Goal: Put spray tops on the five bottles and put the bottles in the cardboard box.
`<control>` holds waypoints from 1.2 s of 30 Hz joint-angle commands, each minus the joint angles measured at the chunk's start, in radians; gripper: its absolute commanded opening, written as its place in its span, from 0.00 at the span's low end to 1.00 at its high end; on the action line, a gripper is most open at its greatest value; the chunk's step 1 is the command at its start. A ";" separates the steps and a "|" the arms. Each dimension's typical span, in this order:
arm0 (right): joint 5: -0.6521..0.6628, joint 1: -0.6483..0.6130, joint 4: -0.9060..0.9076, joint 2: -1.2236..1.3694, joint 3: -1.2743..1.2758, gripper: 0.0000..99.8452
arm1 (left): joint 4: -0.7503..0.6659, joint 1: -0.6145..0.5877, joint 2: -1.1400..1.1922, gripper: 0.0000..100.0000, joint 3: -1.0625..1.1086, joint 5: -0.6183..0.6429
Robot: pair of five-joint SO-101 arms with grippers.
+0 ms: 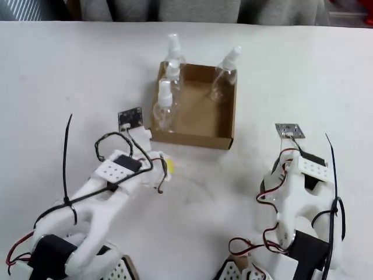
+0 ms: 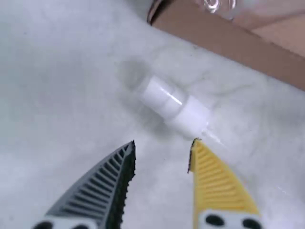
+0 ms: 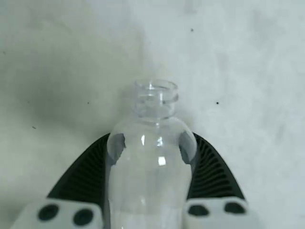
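Observation:
A white spray top (image 2: 175, 107) lies on its side on the table, close to the cardboard box (image 2: 224, 36). My left gripper (image 2: 162, 145) is open just short of the spray top, its grey and yellow fingers apart and holding nothing. My right gripper (image 3: 151, 143) is shut on a clear bottle (image 3: 151, 157) whose threaded neck is bare. In the high view the cardboard box (image 1: 224, 140) stands mid-table with several capped bottles in or at it: two along its left side (image 1: 165, 105), one leaning at the far right (image 1: 224, 73).
Another capped bottle (image 1: 173, 49) stands at the box's far left corner; I cannot tell whether it is inside. The left arm (image 1: 111, 175) lies in front of the box's left corner, the right arm (image 1: 300, 175) to the box's right. Bare white table surrounds them.

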 commanded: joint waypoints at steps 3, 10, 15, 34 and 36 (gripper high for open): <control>0.014 -0.007 -0.007 -0.033 0.005 0.02 | -0.163 0.008 0.036 0.18 0.005 0.064; 0.014 -0.007 -0.007 -0.033 0.005 0.02 | -0.138 0.007 0.137 0.18 -0.075 0.074; 0.015 -0.007 -0.007 -0.033 0.005 0.02 | -0.138 0.004 0.143 0.18 -0.083 0.109; 0.015 -0.024 -0.007 -0.035 0.012 0.02 | -0.167 0.090 -0.151 0.18 0.060 0.121; 0.015 -0.024 -0.007 -0.035 0.012 0.02 | -0.232 0.061 -0.173 0.18 0.095 0.123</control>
